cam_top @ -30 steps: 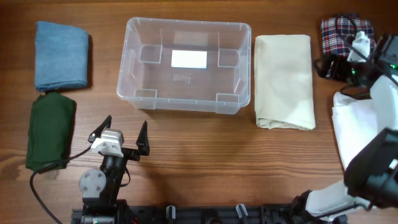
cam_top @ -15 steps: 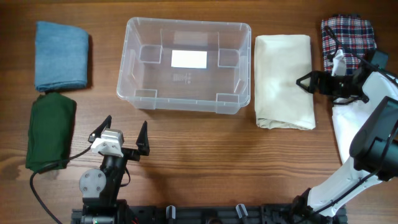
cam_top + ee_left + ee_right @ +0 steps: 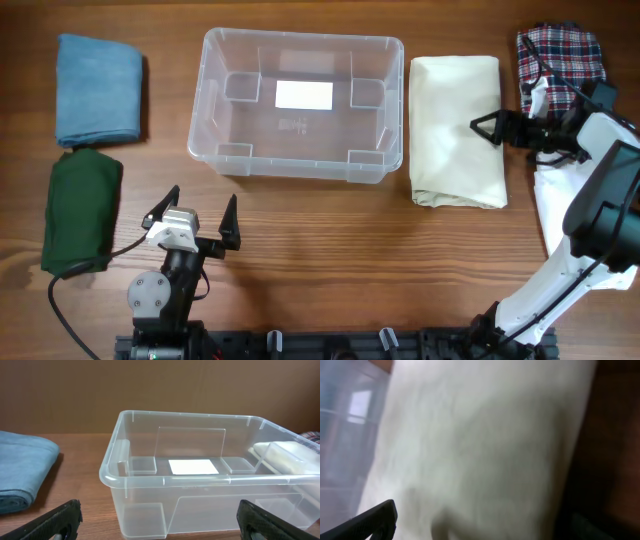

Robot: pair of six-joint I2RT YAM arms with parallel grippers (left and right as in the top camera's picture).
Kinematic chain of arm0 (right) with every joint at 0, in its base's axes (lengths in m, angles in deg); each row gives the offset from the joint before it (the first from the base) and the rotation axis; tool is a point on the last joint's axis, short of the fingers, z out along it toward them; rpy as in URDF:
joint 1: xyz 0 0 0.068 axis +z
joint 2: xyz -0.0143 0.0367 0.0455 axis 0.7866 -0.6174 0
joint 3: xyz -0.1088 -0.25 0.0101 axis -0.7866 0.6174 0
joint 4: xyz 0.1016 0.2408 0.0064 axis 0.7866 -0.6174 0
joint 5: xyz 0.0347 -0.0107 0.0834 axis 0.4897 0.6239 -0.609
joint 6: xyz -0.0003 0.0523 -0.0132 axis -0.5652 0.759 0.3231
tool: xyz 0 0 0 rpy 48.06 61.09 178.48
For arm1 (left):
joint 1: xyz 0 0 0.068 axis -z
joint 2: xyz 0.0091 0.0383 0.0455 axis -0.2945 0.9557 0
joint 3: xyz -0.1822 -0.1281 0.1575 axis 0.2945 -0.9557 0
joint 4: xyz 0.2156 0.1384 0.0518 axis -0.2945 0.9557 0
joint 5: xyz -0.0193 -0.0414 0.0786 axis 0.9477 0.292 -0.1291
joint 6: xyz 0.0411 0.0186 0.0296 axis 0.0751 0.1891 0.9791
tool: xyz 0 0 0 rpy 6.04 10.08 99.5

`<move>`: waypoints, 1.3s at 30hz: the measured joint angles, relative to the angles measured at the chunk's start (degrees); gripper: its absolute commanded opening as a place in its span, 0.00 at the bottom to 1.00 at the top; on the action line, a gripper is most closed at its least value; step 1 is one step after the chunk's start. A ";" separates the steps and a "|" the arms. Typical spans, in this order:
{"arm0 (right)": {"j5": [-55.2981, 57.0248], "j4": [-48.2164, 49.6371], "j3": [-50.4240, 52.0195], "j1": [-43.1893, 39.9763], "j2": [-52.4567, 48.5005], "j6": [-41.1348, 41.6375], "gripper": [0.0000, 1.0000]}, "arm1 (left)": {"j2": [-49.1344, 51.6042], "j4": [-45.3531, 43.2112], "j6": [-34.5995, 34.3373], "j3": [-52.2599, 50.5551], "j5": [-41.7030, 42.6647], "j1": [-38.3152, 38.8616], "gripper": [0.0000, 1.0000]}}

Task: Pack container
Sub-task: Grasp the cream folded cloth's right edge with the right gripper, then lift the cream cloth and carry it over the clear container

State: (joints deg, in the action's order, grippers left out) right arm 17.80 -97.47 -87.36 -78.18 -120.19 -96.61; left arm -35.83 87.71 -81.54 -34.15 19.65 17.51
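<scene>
The clear container with a white label on its bottom stands empty at the table's back middle; it also fills the left wrist view. A folded cream cloth lies just right of it and fills the right wrist view. My right gripper is open, low over the cream cloth's right edge. My left gripper is open and empty near the front, facing the container.
A folded blue cloth and a dark green cloth lie at the left. A plaid cloth lies at the back right, and a white cloth lies along the right edge under the right arm.
My right gripper has swung from the plaid cloth at the back right leftward and down onto the cream cloth's right edge. The left arm has not moved.
</scene>
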 measured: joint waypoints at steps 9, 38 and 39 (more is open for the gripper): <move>-8.94 3.89 -1.03 0.20 -3.82 -0.02 1.00 | 0.00 0.00 0.00 0.00 0.02 0.00 1.00; -0.15 1.36 -3.56 7.74 -3.82 11.74 0.04 | 0.00 0.00 0.00 0.00 0.02 0.00 1.00; 2.56 -0.79 -4.31 7.74 -2.10 12.35 0.04 | 0.00 0.00 0.00 0.00 0.02 0.00 1.00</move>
State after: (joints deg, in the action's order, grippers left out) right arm 20.35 -98.26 -91.67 -70.44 -122.29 -84.26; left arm -35.83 87.71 -81.54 -34.15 19.67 17.51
